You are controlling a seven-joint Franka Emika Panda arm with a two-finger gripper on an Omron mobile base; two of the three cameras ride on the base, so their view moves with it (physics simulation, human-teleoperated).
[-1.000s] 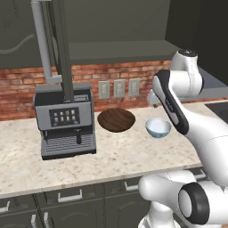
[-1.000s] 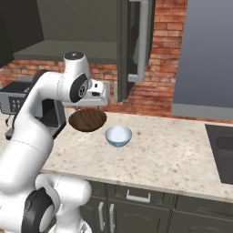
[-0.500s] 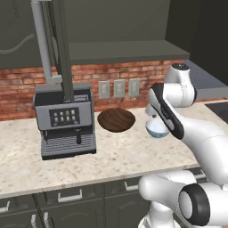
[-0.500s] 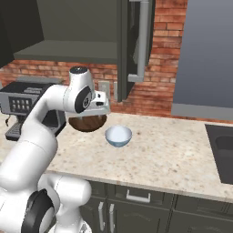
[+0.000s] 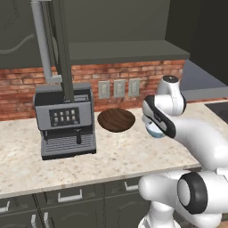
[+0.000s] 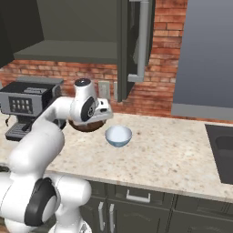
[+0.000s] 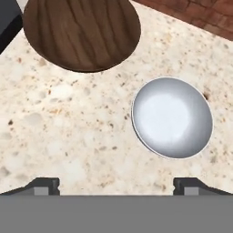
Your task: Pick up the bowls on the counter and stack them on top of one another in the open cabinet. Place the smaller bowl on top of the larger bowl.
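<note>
The larger bowl (image 7: 82, 32), wide, shallow and wood-grained, sits on the speckled counter (image 7: 68, 118) at the upper left of the hand view. The smaller bowl (image 7: 172, 117), pale and glossy, stands apart from it at the right. My gripper (image 7: 117, 184) hovers above the counter, open and holding nothing, with its fingertips (image 7: 43, 184) spread wide. From the left base the larger bowl (image 5: 116, 120) is in plain sight, while my arm covers most of the smaller bowl (image 5: 155, 131). From the right base the smaller bowl (image 6: 118, 135) is plain. The open cabinet (image 6: 68, 51) hangs above.
A grey coffee machine (image 5: 67, 118) stands on the counter left of the bowls. The cabinet's open door (image 6: 134, 45) hangs down above the smaller bowl. Wall outlets (image 5: 119, 88) sit on the brick wall behind. A dark sink (image 6: 223, 150) lies at the far right.
My arm has lowered the hand over the counter, bringing it down above the two bowls. The jaws stayed open and the bowls have not moved.
</note>
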